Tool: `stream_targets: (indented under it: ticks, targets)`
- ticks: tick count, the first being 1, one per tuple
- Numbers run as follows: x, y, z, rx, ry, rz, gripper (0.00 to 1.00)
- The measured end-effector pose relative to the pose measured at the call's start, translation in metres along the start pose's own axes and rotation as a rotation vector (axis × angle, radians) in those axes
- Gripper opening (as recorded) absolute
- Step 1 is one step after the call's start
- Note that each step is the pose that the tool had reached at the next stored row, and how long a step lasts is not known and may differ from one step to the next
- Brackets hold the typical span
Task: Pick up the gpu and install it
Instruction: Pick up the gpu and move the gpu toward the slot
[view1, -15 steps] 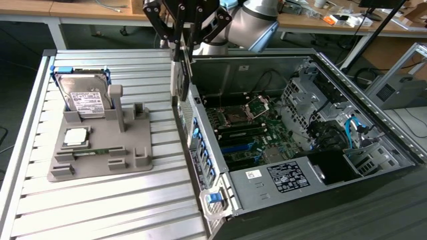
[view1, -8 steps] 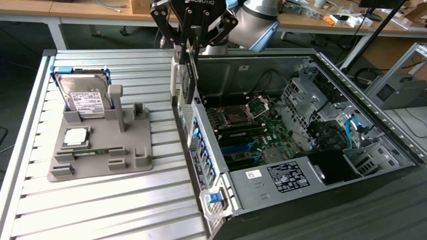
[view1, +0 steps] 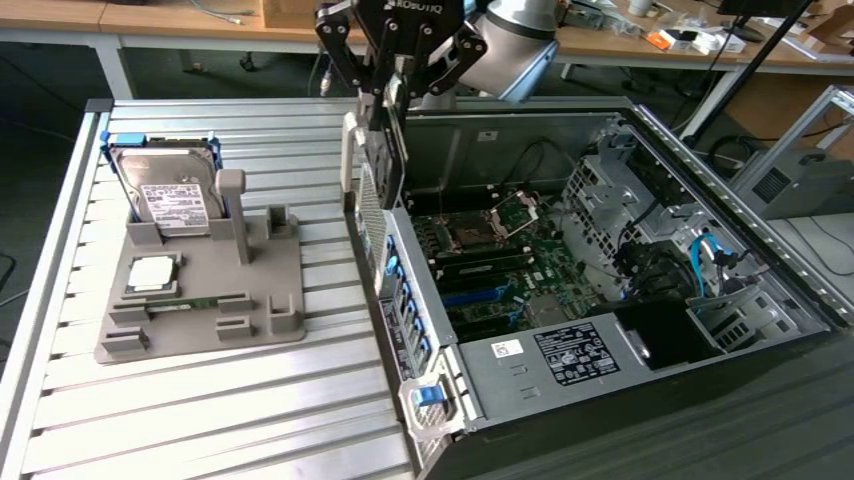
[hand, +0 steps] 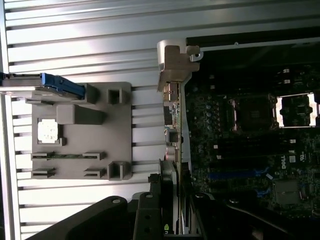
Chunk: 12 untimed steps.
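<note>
Gpu (view1: 384, 155), thin flat dark silver-bracketed card, upright between black jaws.

pincer (view1: 384, 98): black, two-finger linkage build, white "robotiq" lettering (view1: 406, 5) on its body. in the wrist view its black links carry small round screws (hand: 116, 201). arm (view1: 514, 48): silver-grey round wrist segment, lighter grey end cap.
</note>
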<state>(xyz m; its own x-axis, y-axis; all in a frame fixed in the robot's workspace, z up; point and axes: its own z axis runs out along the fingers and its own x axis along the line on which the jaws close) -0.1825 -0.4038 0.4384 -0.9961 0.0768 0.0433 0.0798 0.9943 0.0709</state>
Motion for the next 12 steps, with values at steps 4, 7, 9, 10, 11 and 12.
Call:
stream_targets:
  ticks: [4, 7, 9, 10, 11, 12]
  targets:
    - [-0.006, -0.0003, 0.0006, 0.0003, 0.004, 0.0, 0.27]
    - [-0.01, -0.0006, 0.001, 0.0006, 0.0073, 0.001, 0.27]
    - [-0.013, -0.0007, 0.0014, 0.0007, 0.0093, 0.001, 0.27]
    - [-0.015, -0.0008, 0.0016, 0.0008, 0.0103, 0.001, 0.27]
    - [-0.017, -0.0008, 0.0018, 0.0009, 0.012, 0.001, 0.27]
    - [-0.019, -0.0008, 0.002, 0.0011, 0.0129, 0.001, 0.27]
